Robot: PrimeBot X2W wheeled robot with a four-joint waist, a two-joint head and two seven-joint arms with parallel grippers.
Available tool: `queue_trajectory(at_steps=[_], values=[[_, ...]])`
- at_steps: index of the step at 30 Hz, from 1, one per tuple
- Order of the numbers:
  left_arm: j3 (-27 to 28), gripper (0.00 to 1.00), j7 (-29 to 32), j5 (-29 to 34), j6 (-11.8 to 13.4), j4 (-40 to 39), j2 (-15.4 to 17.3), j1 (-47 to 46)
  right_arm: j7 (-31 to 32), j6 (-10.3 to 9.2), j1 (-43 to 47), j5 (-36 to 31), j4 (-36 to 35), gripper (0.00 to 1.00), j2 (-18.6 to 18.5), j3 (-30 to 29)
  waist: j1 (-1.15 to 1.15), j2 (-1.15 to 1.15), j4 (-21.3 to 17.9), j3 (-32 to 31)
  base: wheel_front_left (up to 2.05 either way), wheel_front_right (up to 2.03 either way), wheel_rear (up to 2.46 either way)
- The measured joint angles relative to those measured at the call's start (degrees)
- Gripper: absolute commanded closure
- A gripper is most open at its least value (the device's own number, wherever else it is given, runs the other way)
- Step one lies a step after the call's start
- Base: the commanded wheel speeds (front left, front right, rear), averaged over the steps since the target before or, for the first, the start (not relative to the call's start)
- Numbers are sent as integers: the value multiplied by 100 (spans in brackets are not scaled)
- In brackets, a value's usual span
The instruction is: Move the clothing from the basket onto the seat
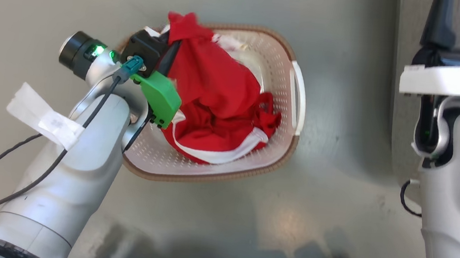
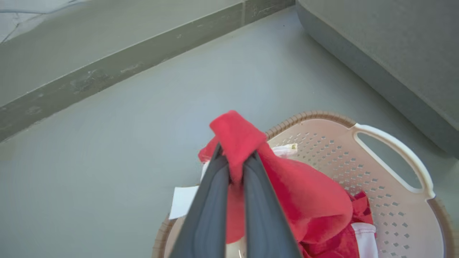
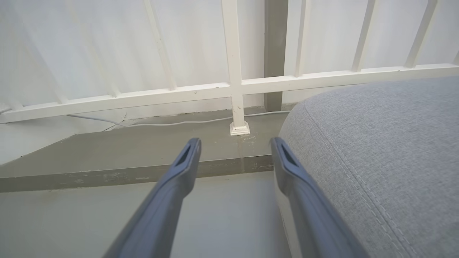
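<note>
The clothing (image 2: 308,200) is a red heap with white trim lying in the basket (image 2: 391,215). One fold of it stands up between the tips of my left jaws, which are shut tight on it. The rest of that piece drapes down from the pinch, and more red cloth lies beneath, to the right of the jaws. I cannot tell whether the two pieces are tangled. The basket sits on the floor (image 2: 143,150) right below the left jaws, and the seat (image 2: 394,46) rises beyond it, ahead and to their right. My right jaws stand wide apart with nothing between them, the seat close on their right.

I judge the step in hand to be the lift-out. The pinch is only a small fold, so I should rise slowly and straight up until the hem clears the rim. I should watch that the basket stays down and that the lower piece does not ride along and drop. Then I should carry the cloth right, over the cushion, and lower it before letting go
</note>
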Motion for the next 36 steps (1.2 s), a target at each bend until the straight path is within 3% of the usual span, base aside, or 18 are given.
queue_trajectory(at_steps=[19, 36], values=[[-23, 100, 0, -572, 0, -469, -18, -21, 0, 152, 834, -2, 650, 0, 8, -310, 0, 0, 431, -1548, 0, 0, 0], [-290, 100, 131, -990, 0, -492, 91, -189, 1, 257, 1638, 172, 1132, 0, 24, -103, 0, 0, 541, -2958, 0, 0, 0]])
